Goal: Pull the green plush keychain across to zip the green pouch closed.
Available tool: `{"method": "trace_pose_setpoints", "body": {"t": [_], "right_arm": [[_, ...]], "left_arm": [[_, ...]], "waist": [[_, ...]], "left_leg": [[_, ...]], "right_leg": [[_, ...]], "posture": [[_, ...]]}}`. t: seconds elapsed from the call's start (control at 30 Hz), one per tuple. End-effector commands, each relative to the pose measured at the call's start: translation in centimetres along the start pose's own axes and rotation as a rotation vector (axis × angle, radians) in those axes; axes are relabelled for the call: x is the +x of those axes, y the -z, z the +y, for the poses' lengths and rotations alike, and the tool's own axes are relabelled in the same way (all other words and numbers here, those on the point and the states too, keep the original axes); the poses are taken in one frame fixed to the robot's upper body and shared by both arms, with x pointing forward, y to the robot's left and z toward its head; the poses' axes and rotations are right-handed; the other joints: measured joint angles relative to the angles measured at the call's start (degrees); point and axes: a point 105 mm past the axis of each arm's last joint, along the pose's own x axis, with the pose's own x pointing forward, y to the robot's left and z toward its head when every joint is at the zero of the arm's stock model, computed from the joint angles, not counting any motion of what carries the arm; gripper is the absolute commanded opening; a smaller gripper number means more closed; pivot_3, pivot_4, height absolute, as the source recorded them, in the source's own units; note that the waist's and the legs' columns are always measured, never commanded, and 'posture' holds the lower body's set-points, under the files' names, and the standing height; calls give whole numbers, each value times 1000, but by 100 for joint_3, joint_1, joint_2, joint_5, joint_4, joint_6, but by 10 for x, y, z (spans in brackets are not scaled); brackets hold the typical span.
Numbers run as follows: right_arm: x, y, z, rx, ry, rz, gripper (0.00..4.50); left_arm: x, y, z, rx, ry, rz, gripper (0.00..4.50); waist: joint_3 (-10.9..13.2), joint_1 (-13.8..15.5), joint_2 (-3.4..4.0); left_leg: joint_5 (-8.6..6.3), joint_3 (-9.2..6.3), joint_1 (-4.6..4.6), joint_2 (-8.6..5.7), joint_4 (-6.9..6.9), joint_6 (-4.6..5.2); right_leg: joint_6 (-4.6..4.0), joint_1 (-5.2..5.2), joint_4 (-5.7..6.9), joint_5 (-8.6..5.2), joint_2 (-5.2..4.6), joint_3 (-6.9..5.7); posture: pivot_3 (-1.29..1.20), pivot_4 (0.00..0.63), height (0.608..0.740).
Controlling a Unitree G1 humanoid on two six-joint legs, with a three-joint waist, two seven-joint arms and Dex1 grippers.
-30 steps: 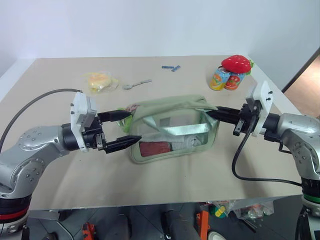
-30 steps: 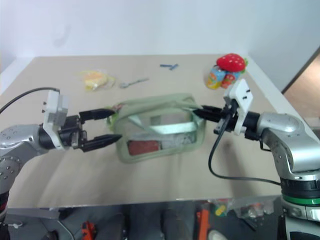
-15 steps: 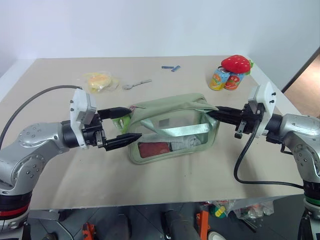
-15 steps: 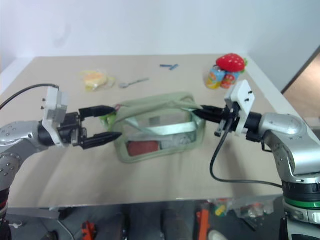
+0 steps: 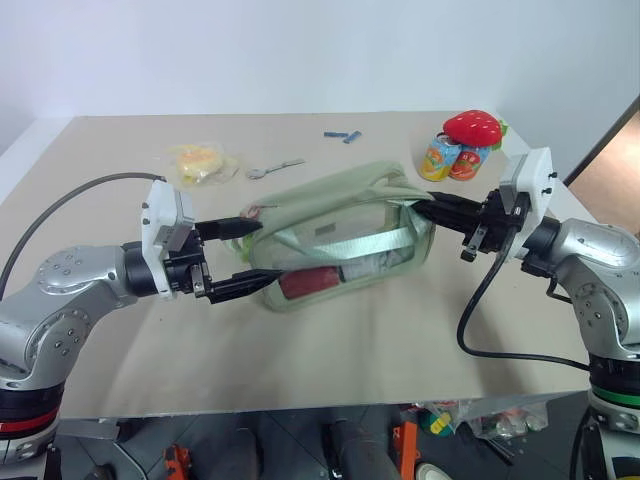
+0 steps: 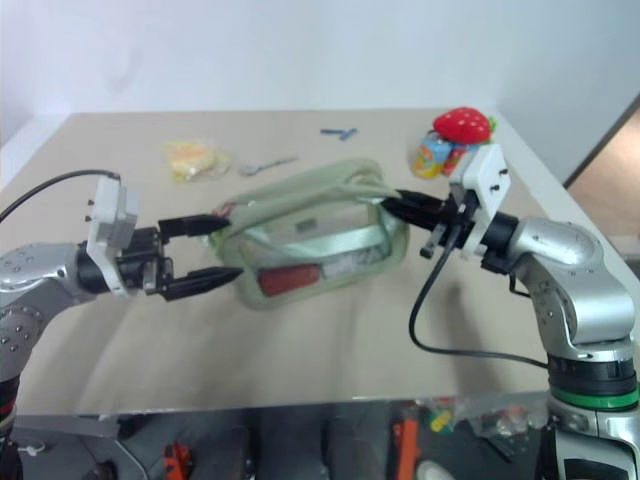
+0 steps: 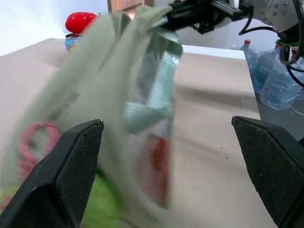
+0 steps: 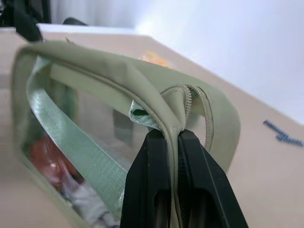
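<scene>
Clearly the green pouch [image 5: 340, 240] was a soft, light thing: its sage fabric top and clear plastic sides sagged and tilted, the right end lifted off the tan table [image 5: 330, 340] while the left end sat low near it. The right gripper [image 5: 432, 209] was clamped tight on the fabric at the pouch's right end, right beside the end of the zipper, as the right wrist view showed with cloth pinched between the two black fingers [image 8: 152, 185]. That arm reached in level from the right, pointing left across the table.

The left gripper [image 5: 245, 256] stood spread as wide as it goes and held nothing, its fingers bracketing the pouch's left end, one tip above the top edge and one below, near the side. That arm lay level, pointing right.

The green plush keychain [image 7: 102, 209] was at the pouch's left end, seen as a blurred lime patch low in the left wrist view beside a pinkish-red ring [image 7: 35, 147]. Being small, fuzzy and squashy, it would likely slip under a loose pinch; a firm grip close to the clasp looked the better hold, with the right gripper's hold bracing the limp pouch against the pull.
</scene>
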Motion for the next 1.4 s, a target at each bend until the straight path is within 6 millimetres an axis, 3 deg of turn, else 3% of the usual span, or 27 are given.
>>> {"method": "trace_pose_setpoints", "body": {"t": [0.03,0.27,0.57,0.93,1.03,1.17,1.4], "right_arm": [[-3,-25,-7,-56,41,-86,33],[-7,-15,-4,-53,23,-48,33],[-5,-25,4,-39,-36,-75,33],[-12,16,21,-39,-117,62,33],[-10,27,19,-50,-120,105,33],[-5,34,16,-81,-128,123,33],[-1,39,20,-109,-152,120,33]], "left_arm": [[-2,-3,0,25,-3,-2,4500],[-1,-2,-1,24,-1,1,4500],[-2,0,1,28,-5,10,4500],[0,-1,4,27,-17,-1,4500],[0,-2,10,13,-55,-24,4500],[-15,-5,43,-71,-247,-111,4500],[-42,27,89,-185,-521,-49,4500]], "waist": [[0,0,0],[0,-1,0],[0,-1,0],[0,-16,0],[0,-21,0],[0,-27,0],[-1,-40,-2]], "left_leg": [[0,0,-1,0,0,0],[0,-1,-1,0,-2,0],[0,0,-1,0,-2,0],[0,0,5,1,-2,0],[1,1,14,1,3,1],[5,1,22,1,10,2],[12,-2,31,2,8,10]], "right_leg": [[1,-1,0,0,0,0],[6,-3,0,3,0,0],[5,-2,0,3,0,0],[-4,0,3,-2,2,0],[-5,2,17,-2,5,3],[-8,2,32,-3,7,7],[-16,2,43,1,13,7]], "posture": [[0,150,740],[0,150,740],[0,150,740],[0,150,740],[0,150,740],[0,150,740],[0,150,740]]}}
